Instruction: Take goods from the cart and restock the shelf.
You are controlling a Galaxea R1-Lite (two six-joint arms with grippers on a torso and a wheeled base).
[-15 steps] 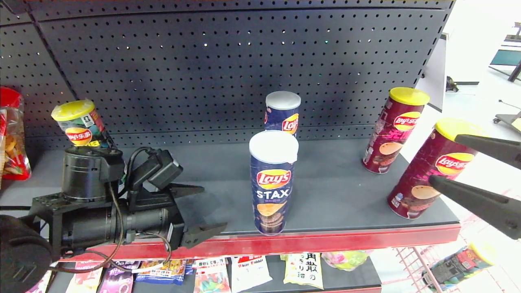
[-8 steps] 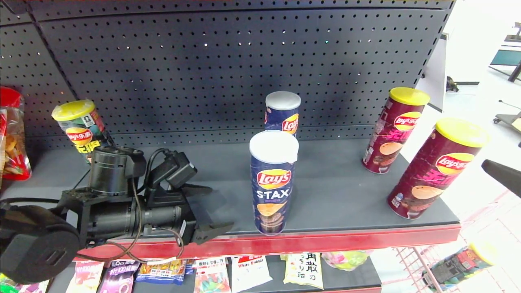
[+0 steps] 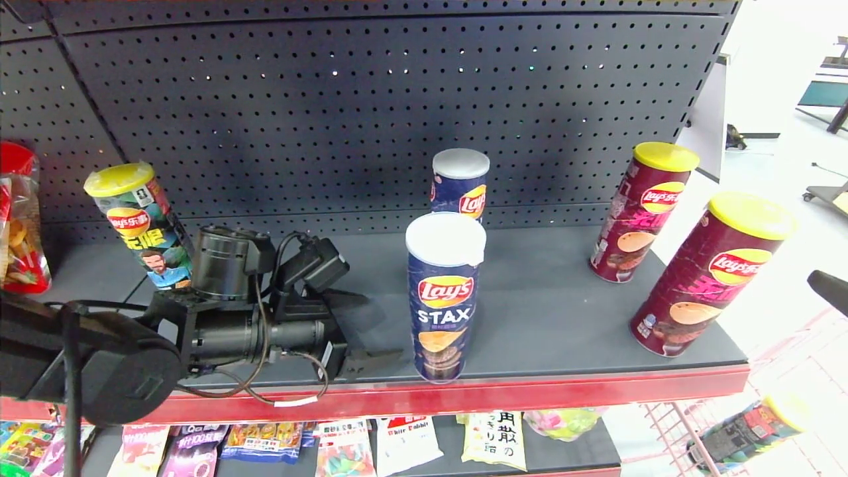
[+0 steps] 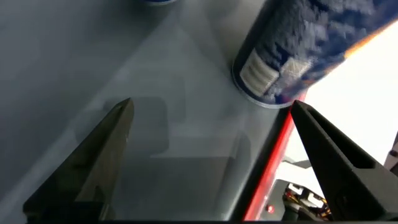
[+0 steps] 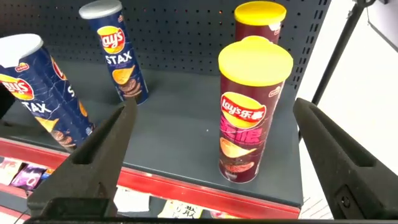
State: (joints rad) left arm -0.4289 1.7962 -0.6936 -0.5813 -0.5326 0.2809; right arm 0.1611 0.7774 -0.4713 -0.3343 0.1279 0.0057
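Observation:
On the grey shelf (image 3: 543,318) stand two blue chip cans, one at the front (image 3: 442,298) and one behind it (image 3: 460,182). Two maroon cans with yellow lids stand at the right, front (image 3: 712,275) and back (image 3: 646,212). My left gripper (image 3: 374,331) lies low over the shelf just left of the front blue can (image 4: 292,56), open and empty. My right gripper (image 5: 214,106) is open and empty, facing the front maroon can (image 5: 249,112) from a short way off. One right fingertip (image 3: 828,288) shows at the right edge of the head view.
A teal can with a yellow lid (image 3: 136,222) stands at the shelf's back left, beside a red snack bag (image 3: 20,225). Snack packets (image 3: 404,440) fill the shelf below. A pink wire cart (image 3: 682,430) at the lower right holds a lying can (image 3: 748,424).
My left arm has slid right along the shelf toward the front blue can. My right gripper has drawn back to the right, away from the front maroon can.

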